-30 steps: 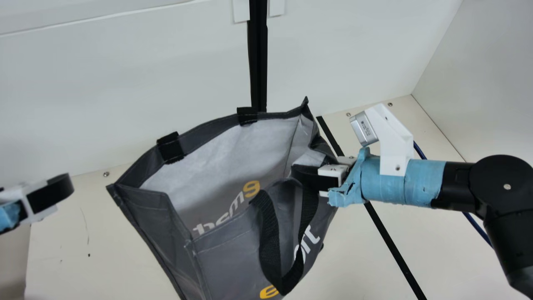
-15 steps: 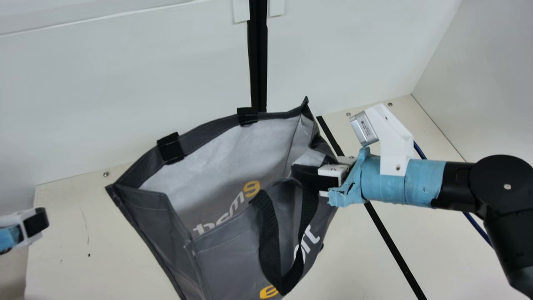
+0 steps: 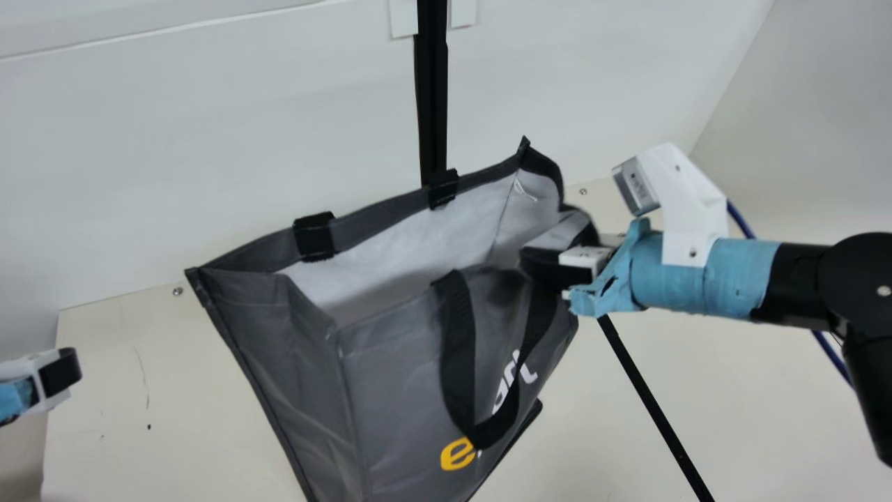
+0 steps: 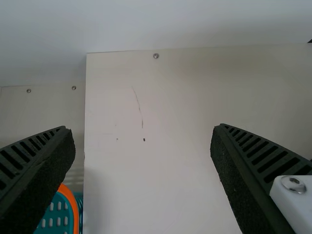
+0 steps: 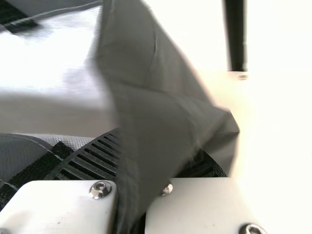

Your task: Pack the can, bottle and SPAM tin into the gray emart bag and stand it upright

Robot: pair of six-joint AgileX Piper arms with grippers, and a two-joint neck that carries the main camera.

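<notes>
The gray emart bag (image 3: 411, 390) hangs tilted in the main view, its mouth showing a pale lining and its black handle drooping over the front. My right gripper (image 3: 568, 268) is shut on the bag's right upper edge. In the right wrist view, folded gray fabric of the bag (image 5: 151, 107) runs between the fingers of my right gripper (image 5: 141, 170). My left gripper (image 3: 70, 369) is at the main view's left edge, apart from the bag. The left wrist view has my left gripper (image 4: 144, 146) open, with nothing between its fingers.
A teal basket with an orange rim (image 4: 75, 209) stands beside the table's edge in the left wrist view. The cream table (image 3: 139, 418) lies under the bag, with white walls behind and at the right. A black strip (image 3: 648, 397) crosses the table.
My right gripper has moved up and to the right, lifting and turning the bag with it. My left gripper moved down and left earlier, then kept still.
</notes>
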